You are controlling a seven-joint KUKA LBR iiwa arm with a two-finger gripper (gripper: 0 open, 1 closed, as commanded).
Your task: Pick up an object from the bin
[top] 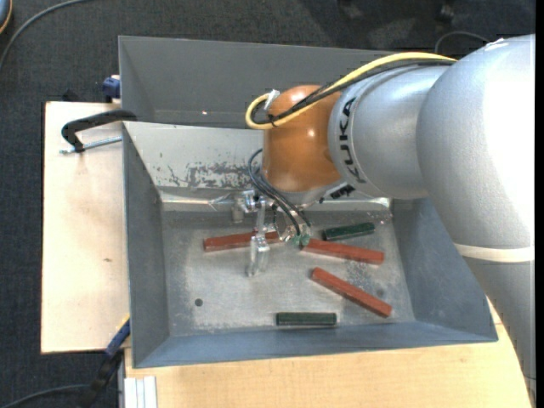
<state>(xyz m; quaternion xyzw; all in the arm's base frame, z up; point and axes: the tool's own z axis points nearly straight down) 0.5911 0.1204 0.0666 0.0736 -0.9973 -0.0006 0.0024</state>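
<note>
My gripper point(257, 257) hangs below the orange wrist cover, low over the bin floor a little left of the middle. It sits right at a flat red stick point(226, 243) that lies crosswise there, and its metal tip crosses in front of the stick's right end. Whether the stick is gripped cannot be made out. Just right of the gripper lies a second red stick point(350, 252), with a dark green stick point(348, 229) behind it.
A third red stick point(350, 292) lies slanted at the right front. Another dark green stick point(306, 319) rests by the front wall. The arm and its orange cover fill the space over the bin's back right.
</note>
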